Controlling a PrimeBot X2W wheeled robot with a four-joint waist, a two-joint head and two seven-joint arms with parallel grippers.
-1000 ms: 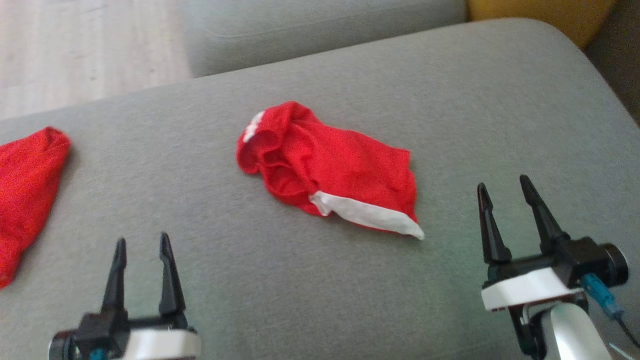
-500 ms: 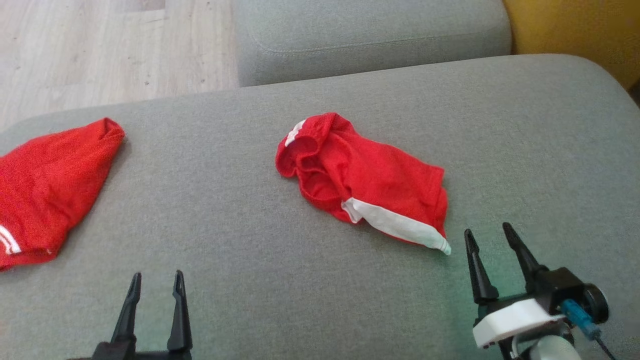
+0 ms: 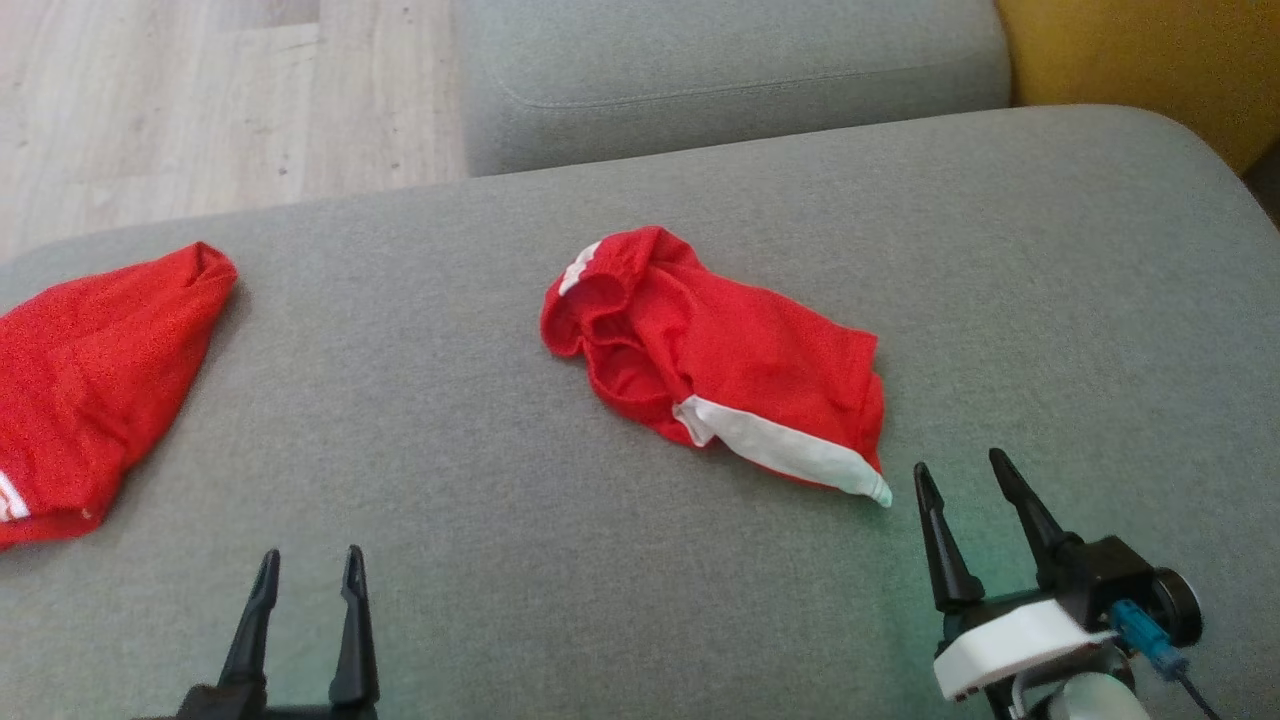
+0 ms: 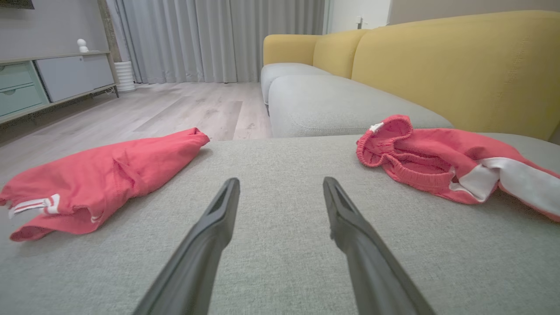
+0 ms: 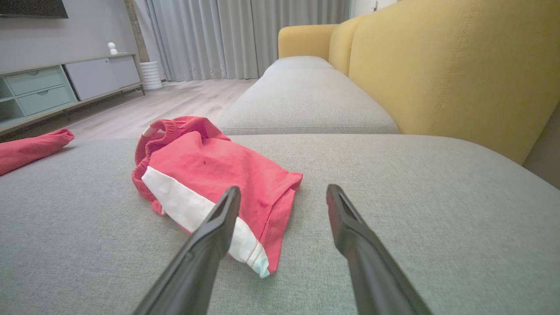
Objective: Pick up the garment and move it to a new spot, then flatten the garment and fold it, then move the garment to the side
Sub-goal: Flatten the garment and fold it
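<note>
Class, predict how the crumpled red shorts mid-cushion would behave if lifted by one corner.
Probably floppy: the shorts lie rumpled, waistband bunched, so they would likely hang and drape. Probably light: the cloth looks thin. Pushed, they would likely bunch on the coarse cushion rather than slide.

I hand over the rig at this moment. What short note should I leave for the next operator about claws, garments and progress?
Left claw: open, empty.
Right claw: open, empty, close to the white corner of the crumpled red garment, mid grey cushion.
Second red garment lies at the cushion's left.
Done: nothing seen on the crumpled one.
Left: pick, move, flatten, fold, set aside.
</note>
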